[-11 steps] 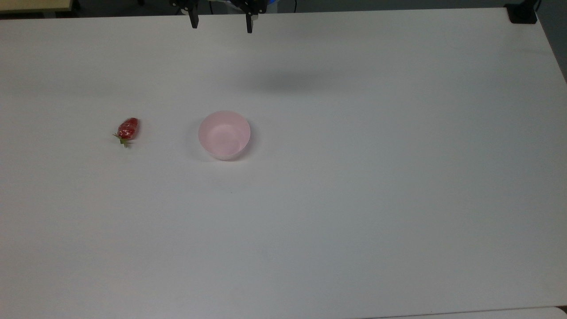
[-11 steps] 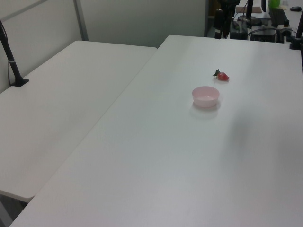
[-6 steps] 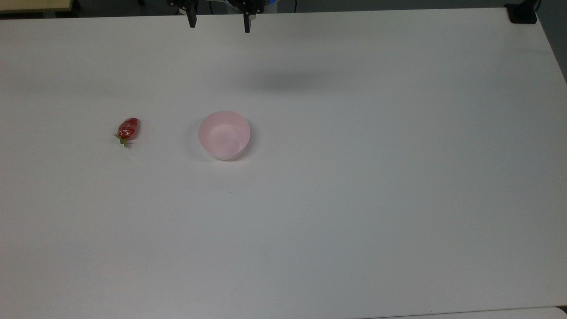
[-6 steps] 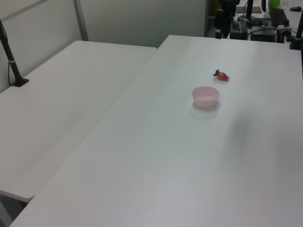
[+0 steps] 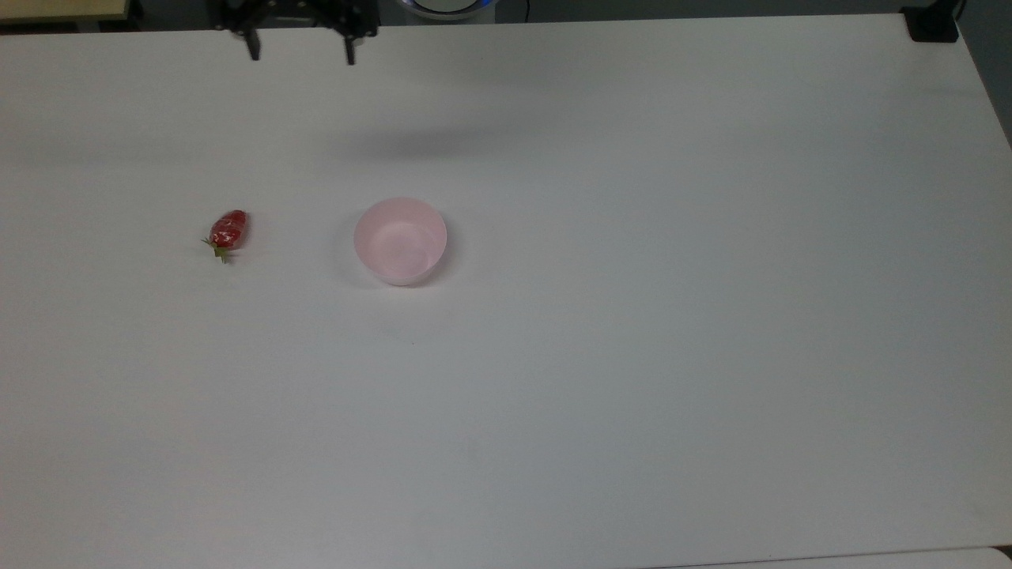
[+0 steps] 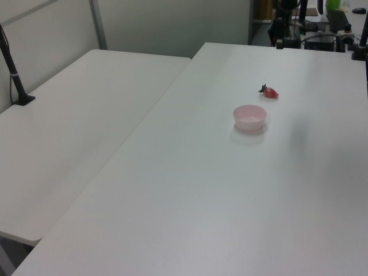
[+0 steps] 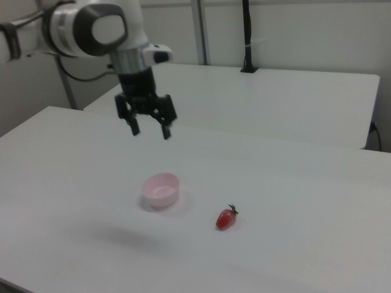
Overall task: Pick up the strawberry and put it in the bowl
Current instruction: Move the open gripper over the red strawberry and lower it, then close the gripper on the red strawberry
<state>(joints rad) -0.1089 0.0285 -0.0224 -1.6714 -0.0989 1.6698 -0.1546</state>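
On the white table (image 5: 632, 356) we see the strawberry (image 5: 228, 231) lying on its side, red body up and green cap toward the bottom of the top view, well apart from the bowl (image 5: 400, 240), which stands upright to the top view's right of it. In the right view the order is reversed — the bowl (image 7: 161, 190) sits to the left and the strawberry (image 7: 226, 218) to the right, nearer the camera. The gripper (image 7: 149, 130) hangs in the air above the table, its two dark fingers spread wide and holding nothing, pointing down. In the top view we find the gripper (image 5: 300, 57) at the far edge of the table, roughly between strawberry and bowl — touching neither. In the left view the strawberry (image 6: 269, 92) lies beyond the bowl (image 6: 249, 117).
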